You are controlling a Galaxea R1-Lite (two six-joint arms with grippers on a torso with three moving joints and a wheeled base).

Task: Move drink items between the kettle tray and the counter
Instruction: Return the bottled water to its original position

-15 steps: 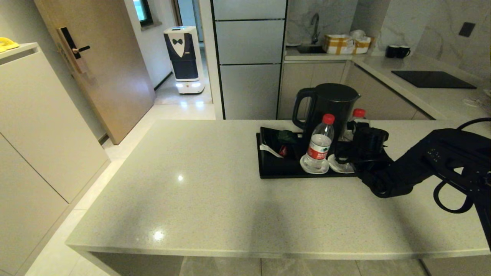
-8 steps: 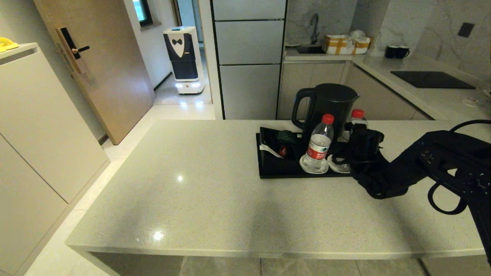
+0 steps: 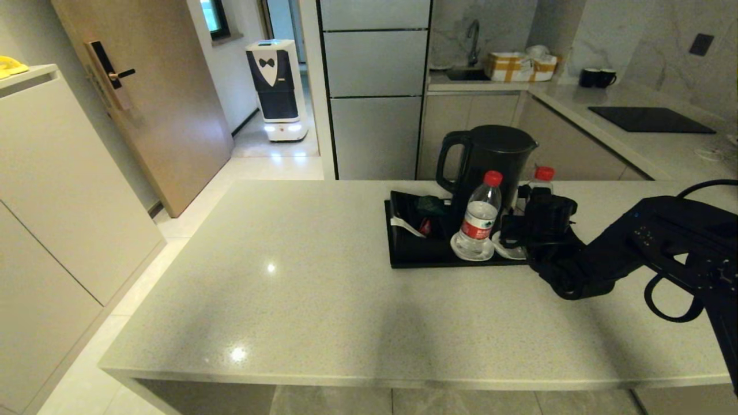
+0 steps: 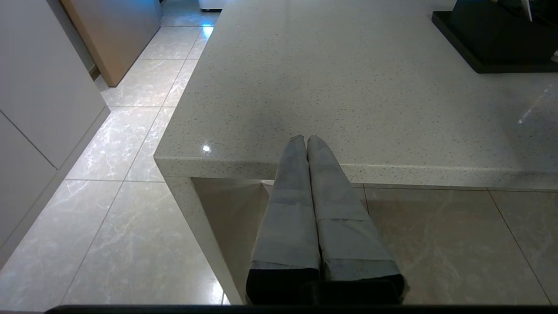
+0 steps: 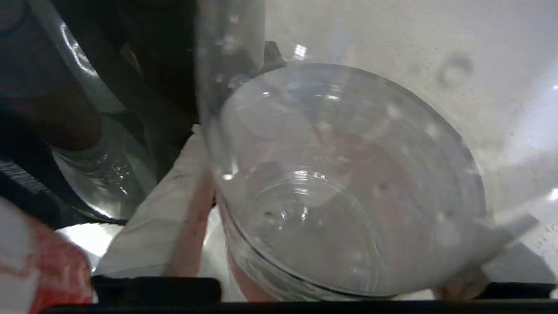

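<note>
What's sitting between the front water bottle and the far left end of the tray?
In the head view, some small dark packets lie on the kettle tray, left of the front water bottle. What they are is unclear.

No legible text. The water bottle (image 3: 479,216) beside the right gripper (image 3: 519,230) carries a red-and-white label; its print is unreadable.

A black electric kettle (image 3: 489,164) with a curved handle stood upright. Beyond it, two black mugs (image 3: 597,77) sat beside a flat black glass cooktop (image 3: 651,120) on the grey L-shaped worktop (image 3: 582,98). A white service robot with a bow-tie print (image 3: 275,86) stood past the brown wooden door (image 3: 150,98).
</note>
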